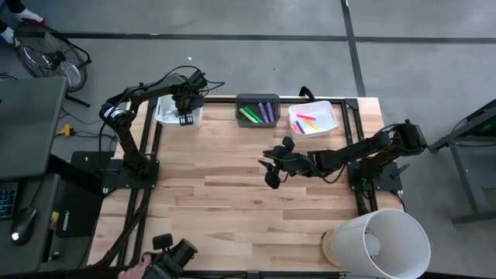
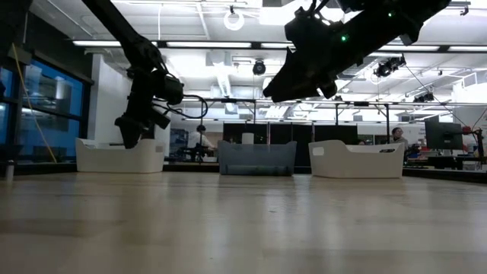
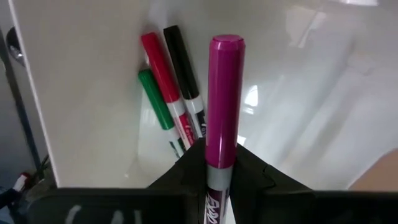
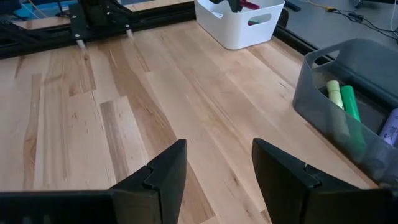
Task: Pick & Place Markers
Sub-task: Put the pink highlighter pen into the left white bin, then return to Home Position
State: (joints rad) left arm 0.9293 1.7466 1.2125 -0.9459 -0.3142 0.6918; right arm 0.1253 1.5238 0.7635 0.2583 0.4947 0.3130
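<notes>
While gripping a magenta marker, left end effector seemingly overhangs white bin.

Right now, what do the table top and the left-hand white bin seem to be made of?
Table top: looks like wood, pale butcher-block strips with visible grain, matte.
White bin: apparently smooth glossy plastic; the left wrist view shows highlights on its inner wall, above which the left gripper holds a magenta marker.

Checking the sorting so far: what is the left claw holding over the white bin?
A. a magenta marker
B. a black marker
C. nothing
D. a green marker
A: the left wrist view shows the left claw shut on a magenta marker, above the white bin where red, black and green markers already lie.
</notes>
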